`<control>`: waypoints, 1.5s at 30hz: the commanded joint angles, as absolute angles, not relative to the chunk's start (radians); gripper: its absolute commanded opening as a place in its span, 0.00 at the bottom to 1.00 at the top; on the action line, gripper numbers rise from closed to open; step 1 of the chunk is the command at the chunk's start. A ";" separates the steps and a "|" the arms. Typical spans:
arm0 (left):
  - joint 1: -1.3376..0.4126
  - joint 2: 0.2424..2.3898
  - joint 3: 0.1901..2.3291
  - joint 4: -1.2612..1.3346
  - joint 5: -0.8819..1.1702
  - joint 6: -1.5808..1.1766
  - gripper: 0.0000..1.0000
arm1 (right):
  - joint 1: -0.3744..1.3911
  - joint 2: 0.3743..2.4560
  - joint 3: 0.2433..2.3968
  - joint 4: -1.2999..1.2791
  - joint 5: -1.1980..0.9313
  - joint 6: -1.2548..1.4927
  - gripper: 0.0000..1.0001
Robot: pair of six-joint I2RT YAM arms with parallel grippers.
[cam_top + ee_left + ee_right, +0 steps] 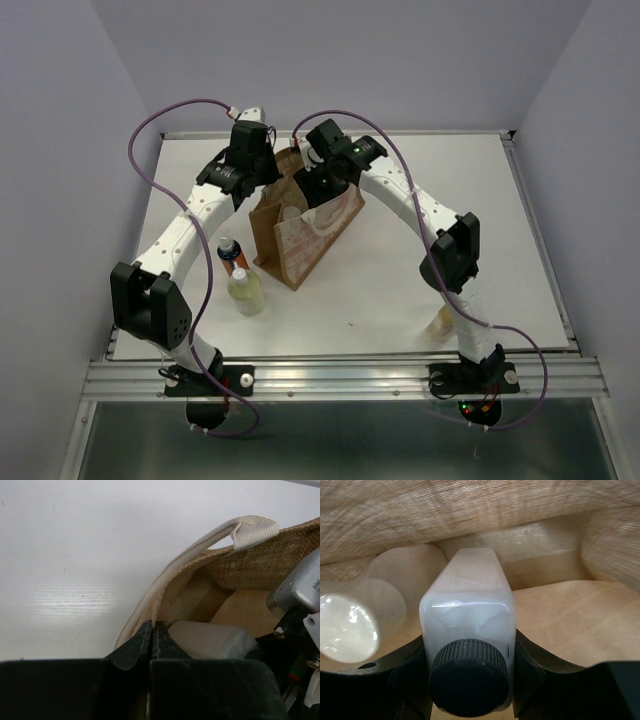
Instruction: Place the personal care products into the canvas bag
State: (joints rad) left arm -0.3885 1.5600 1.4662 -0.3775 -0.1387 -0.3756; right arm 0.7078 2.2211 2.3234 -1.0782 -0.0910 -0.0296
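— What has your right tool (470, 652) got?
— It's clamped on the white bottle (467, 600), down inside the bag (480, 510).
— And the left?
— My left tool (151, 637) is pinched tight on the bag's rim.

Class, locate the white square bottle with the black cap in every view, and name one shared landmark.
Top external: hidden inside the canvas bag.
Left wrist: white square bottle low centre, in the bag.
Right wrist: centre, between the right gripper's jaws.
Shared landmark: the bag's tan weave.
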 commanded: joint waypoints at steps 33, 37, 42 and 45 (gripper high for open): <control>-0.388 1.526 1.447 -0.370 -0.126 -0.387 0.00 | 0.759 2.217 2.238 -1.051 -0.133 0.074 0.38; -0.388 1.523 1.448 -0.371 -0.127 -0.385 0.00 | 0.769 2.192 2.261 -1.055 -0.129 0.064 0.65; -0.388 1.525 1.447 -0.368 -0.127 -0.388 0.00 | 0.769 2.143 2.286 -1.037 -0.063 0.068 0.85; -0.387 1.529 1.443 -0.368 -0.129 -0.393 0.00 | 0.769 2.117 2.321 -1.019 -0.006 0.080 0.92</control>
State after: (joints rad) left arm -0.3889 1.5600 1.4635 -0.3786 -0.1234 -0.3836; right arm 0.7547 2.2230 2.2433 -1.0771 -0.0666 0.0650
